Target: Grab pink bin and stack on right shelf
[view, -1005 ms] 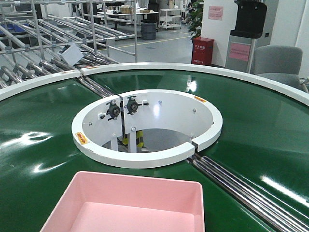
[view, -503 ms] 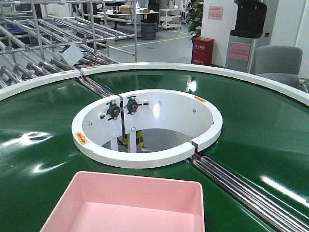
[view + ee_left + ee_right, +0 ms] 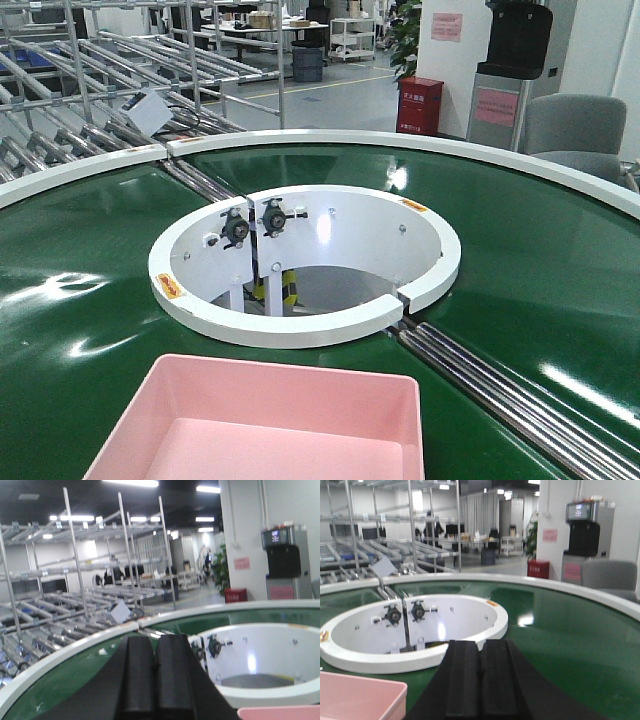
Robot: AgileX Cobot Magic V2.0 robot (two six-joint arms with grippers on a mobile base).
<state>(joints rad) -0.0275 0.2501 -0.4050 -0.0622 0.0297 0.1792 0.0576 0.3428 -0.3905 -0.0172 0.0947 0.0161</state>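
The pink bin [image 3: 265, 425] sits empty on the green round conveyor belt [image 3: 90, 330] at the bottom centre of the front view. A corner of it shows at the bottom right of the left wrist view [image 3: 280, 713] and its right corner at the bottom left of the right wrist view [image 3: 355, 700]. My left gripper [image 3: 156, 645] is shut and empty, to the left of the bin. My right gripper [image 3: 480, 647] is shut and empty, to the right of the bin. Neither gripper shows in the front view. The right shelf is out of view.
A white ring [image 3: 305, 265] surrounds the belt's open centre beyond the bin. Steel rollers [image 3: 500, 390] cross the belt at the right. Metal flow racks [image 3: 90, 90] stand at the back left. A red box [image 3: 420, 105] and a grey chair [image 3: 575, 135] stand behind.
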